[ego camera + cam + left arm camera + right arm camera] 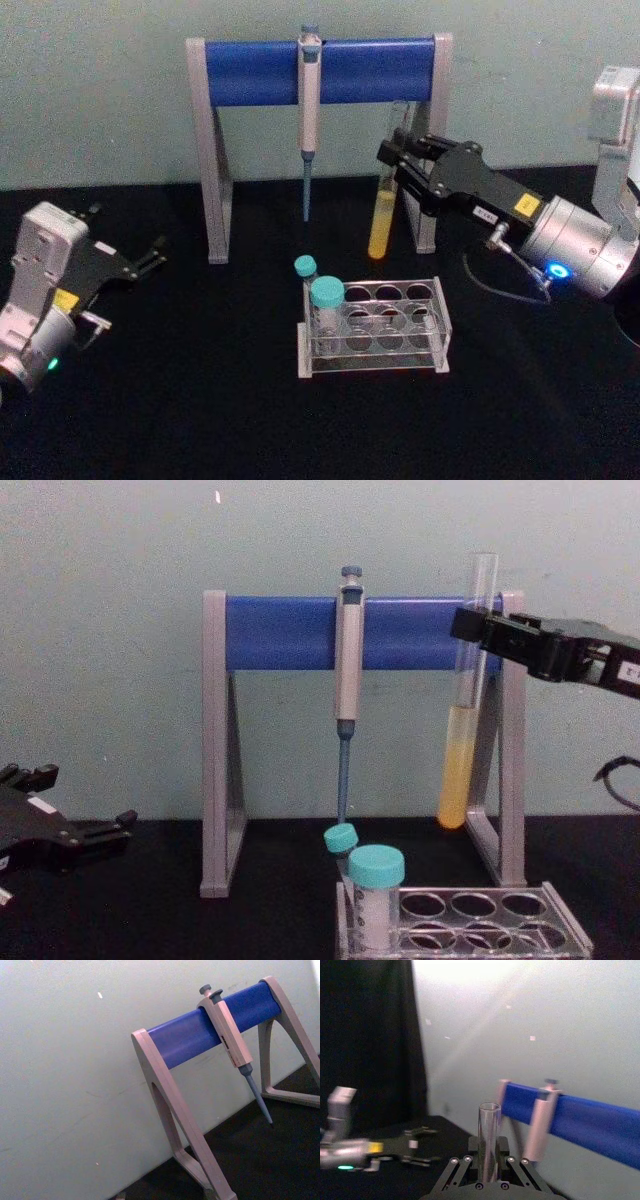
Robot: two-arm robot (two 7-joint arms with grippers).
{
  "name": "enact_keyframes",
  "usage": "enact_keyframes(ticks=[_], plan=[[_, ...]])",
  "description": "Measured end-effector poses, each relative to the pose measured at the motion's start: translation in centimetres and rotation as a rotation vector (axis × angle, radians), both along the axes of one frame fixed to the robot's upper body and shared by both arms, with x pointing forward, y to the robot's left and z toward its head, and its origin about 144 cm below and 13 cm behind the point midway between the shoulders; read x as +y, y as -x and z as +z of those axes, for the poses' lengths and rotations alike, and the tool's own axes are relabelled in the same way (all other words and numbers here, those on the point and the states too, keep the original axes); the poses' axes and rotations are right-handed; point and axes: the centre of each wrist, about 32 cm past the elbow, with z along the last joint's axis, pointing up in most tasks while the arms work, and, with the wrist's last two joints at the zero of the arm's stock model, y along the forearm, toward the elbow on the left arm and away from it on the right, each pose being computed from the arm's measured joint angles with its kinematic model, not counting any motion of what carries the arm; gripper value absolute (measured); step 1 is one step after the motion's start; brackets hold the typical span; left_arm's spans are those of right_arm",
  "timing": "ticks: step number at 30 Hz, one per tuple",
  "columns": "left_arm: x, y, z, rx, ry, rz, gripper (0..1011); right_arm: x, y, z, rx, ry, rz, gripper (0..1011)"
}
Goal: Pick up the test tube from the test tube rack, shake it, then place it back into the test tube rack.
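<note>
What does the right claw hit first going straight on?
Probably the pipette hanging on the pipette stand. The right claw, shut on the test tube, points toward the robot's left along the stand's blue bar. Depth is unclear; it could pass just in front. The left claw sits idle at the left.

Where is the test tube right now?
In the head view, the test tube is held up behind the test tube rack by the right end effector, right of the hanging pipette.
</note>
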Motion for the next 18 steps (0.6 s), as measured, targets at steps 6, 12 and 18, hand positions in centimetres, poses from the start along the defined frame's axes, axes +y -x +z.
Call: enact_keyframes(ticks=[6,12,18], plan=[[0.0,0.0,0.0,0.000,0.000,0.000,1001,-0.9,0.0,-0.2,0.050,-0.040,0.124,229],[0.0,0.0,0.0,0.000,0.000,0.000,1001,-2.9,0.8,-0.3,0.079,0.012,0.186,229],[0.0,0.0,0.0,0.000,0.000,0.000,1001,-5.2,2.0,0.2,0.071,0.088,0.155,228]])
